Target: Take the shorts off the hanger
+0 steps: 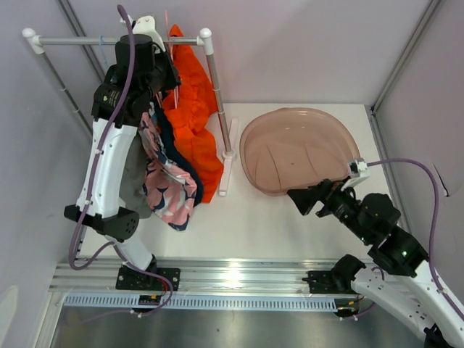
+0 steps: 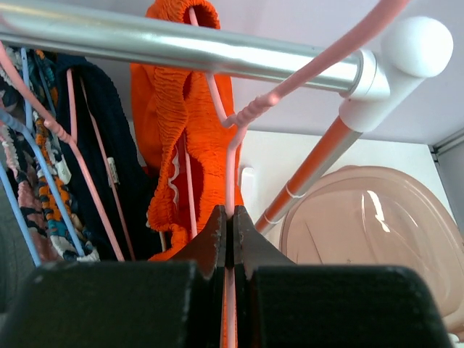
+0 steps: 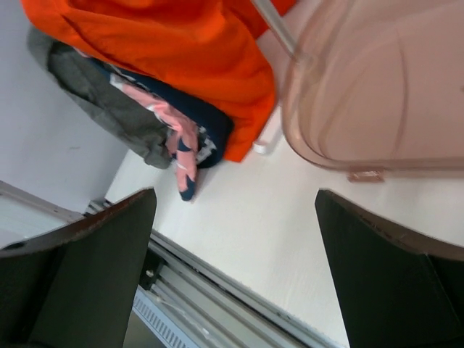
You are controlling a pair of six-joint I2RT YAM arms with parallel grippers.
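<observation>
Orange shorts [image 1: 194,119] hang on a pink hanger [image 2: 233,156] from the metal rail [image 1: 119,40] of a clothes rack. The shorts also show in the left wrist view [image 2: 181,123] and the right wrist view [image 3: 174,51]. My left gripper [image 2: 232,217] is up by the rail and shut on the pink hanger's thin stem, just below its twisted neck. My right gripper [image 3: 235,239] is open and empty, well above the table right of the rack, near the basin's front edge [image 1: 304,199].
A navy and pink patterned garment [image 1: 170,185] and a grey one [image 3: 109,101] hang on the same rack, left of the shorts. A translucent pink basin [image 1: 301,148] sits on the table to the right. The rack's right post [image 1: 217,94] stands between the shorts and the basin.
</observation>
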